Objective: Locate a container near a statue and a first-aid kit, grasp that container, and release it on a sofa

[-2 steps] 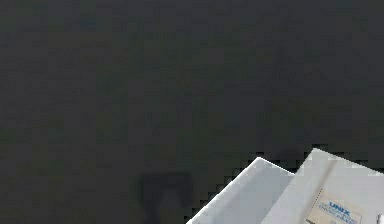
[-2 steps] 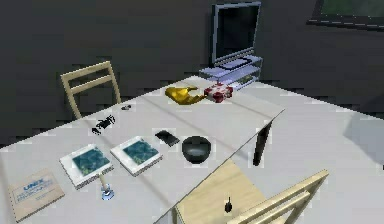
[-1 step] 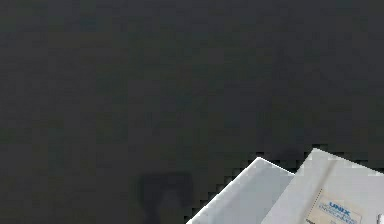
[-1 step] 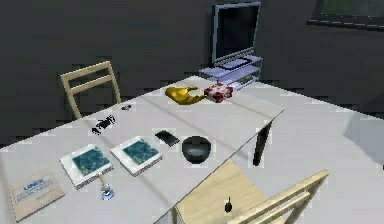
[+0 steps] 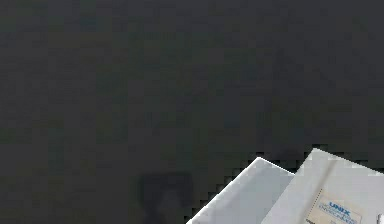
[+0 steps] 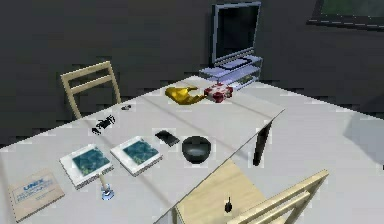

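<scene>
On the white table (image 6: pixel 60 140) in the arm side view, a dark round bowl-like container (image 6: pixel 197 149) stands near the table's right edge. Farther out on the same table are a golden statue (image 6: pixel 181 95) and, just right of it, a red and white first-aid kit (image 6: pixel 218 93). The table's corner (image 5: pixel 265 190) shows at the forward view's bottom right.
A phone (image 6: pixel 166 137), two teal-covered books (image 6: pixel 136 154), a pale book (image 6: pixel 33 192) (image 5: pixel 340 195) and small items lie on the table. Wooden chairs stand at its far side (image 6: pixel 90 85) and at the bottom right (image 6: pixel 285 198). A television (image 6: pixel 237 30) stands behind. A dark wall (image 5: pixel 150 90) lies ahead.
</scene>
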